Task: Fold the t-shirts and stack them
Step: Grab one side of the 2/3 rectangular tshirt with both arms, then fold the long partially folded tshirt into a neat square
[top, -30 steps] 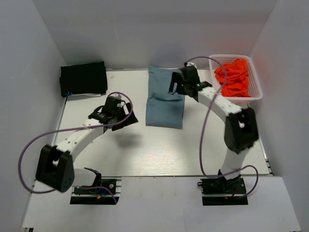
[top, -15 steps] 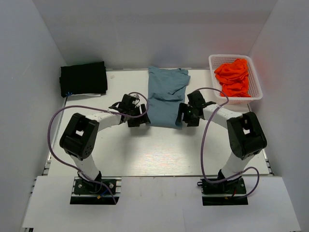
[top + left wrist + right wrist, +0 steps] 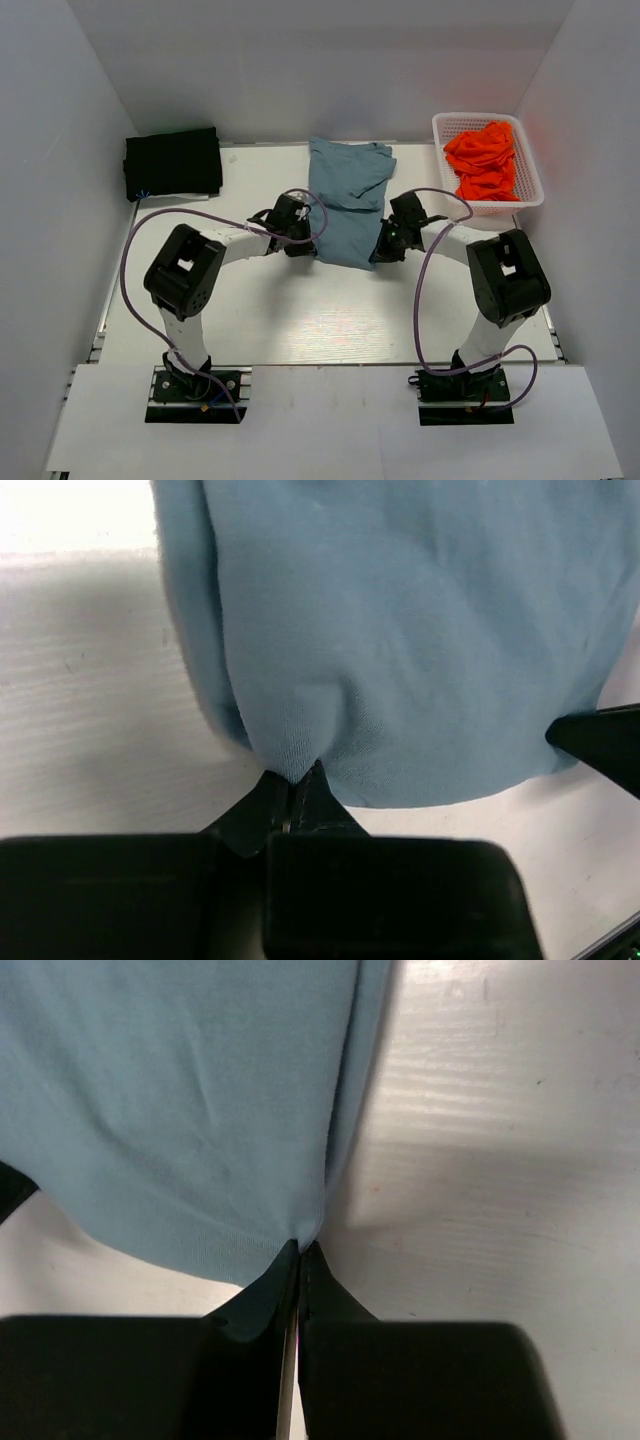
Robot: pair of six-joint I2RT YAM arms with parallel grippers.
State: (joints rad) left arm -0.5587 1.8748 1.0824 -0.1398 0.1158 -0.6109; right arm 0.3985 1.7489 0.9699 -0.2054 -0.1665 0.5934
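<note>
A slate-blue t-shirt (image 3: 346,200) lies folded lengthwise in the middle of the table. My left gripper (image 3: 303,240) is shut on its near left corner, and the cloth puckers into the pinch (image 3: 296,772). My right gripper (image 3: 384,248) is shut on the near right corner (image 3: 300,1244). In both wrist views the blue cloth (image 3: 400,630) (image 3: 180,1100) spreads away from the closed fingertips. A folded black t-shirt (image 3: 173,162) rests at the back left. Orange-red t-shirts (image 3: 483,160) are heaped in the basket.
The white lattice basket (image 3: 532,185) stands at the back right against the white wall. Purple cables loop from both arms over the table. White walls close in the left, back and right sides.
The left arm has swung inward and the right arm has come frontward to the blue shirt's near corners and both grippers, open a second ago, have closed on the hem. The near edge has puckered slightly.
</note>
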